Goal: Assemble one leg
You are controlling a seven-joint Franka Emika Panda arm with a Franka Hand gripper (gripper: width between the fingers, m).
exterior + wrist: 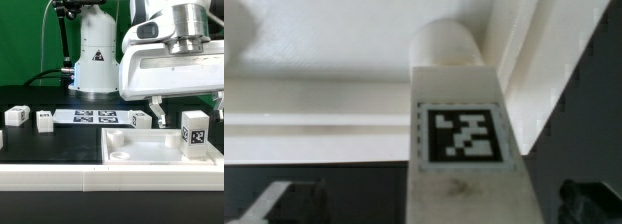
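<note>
Closest to the lens you have a long white rail, and behind it the wide white panel (pixel 150 152), filling the lower right of the exterior view, with a round recess showing near its corner. The leg (pixel 195 133) stands upright on that panel toward the right of the frame, its black-and-white tag facing you. The gripper (pixel 188 110) hangs just above it, spread wide. One finger (pixel 155 108) sits on the exterior view's left of the leg, the other is at the frame's right edge, and neither touches the block.

Your wrist view agrees: the leg (pixel 461 130) sits between the two fingertips (pixel 287 200) with dark gaps on both sides, so the hand is released and grasps nothing.

Across the middle band of the exterior view, on the black table (pixel 40 145), you can see the far-left block (pixel 15 116), a second block (pixel 44 121) near it, the marker board (pixel 95 116), and a third block (pixel 140 119) just beside the board's right end.
</note>
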